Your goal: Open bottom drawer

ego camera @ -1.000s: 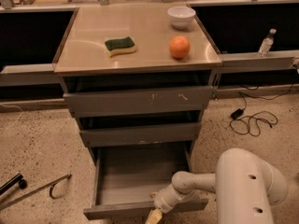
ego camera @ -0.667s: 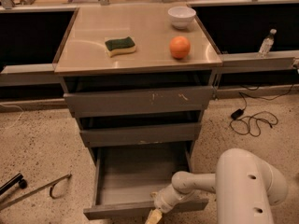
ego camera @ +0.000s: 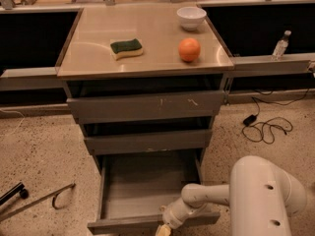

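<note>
Since the bottom drawer (ego camera: 147, 193) is rigid sheet metal with a smooth, handleless front, it should slide as one stiff, light piece, and the top lip of its front is the only hold. It stands pulled well out at the foot of the table (ego camera: 157, 36). The pincer (ego camera: 164, 228) sits at that lip, right of centre; it is wide open.

Table (ego camera: 147, 63): green-and-yellow rectangular sponge (ego camera: 126, 48), round orange fruit (ego camera: 189, 49), white ceramic bowl (ego camera: 191, 17). Grey ledge (ego camera: 266, 62): clear plastic bottle (ego camera: 280, 45). Floor (ego camera: 44, 146): coiled black cable (ego camera: 266, 129).
</note>
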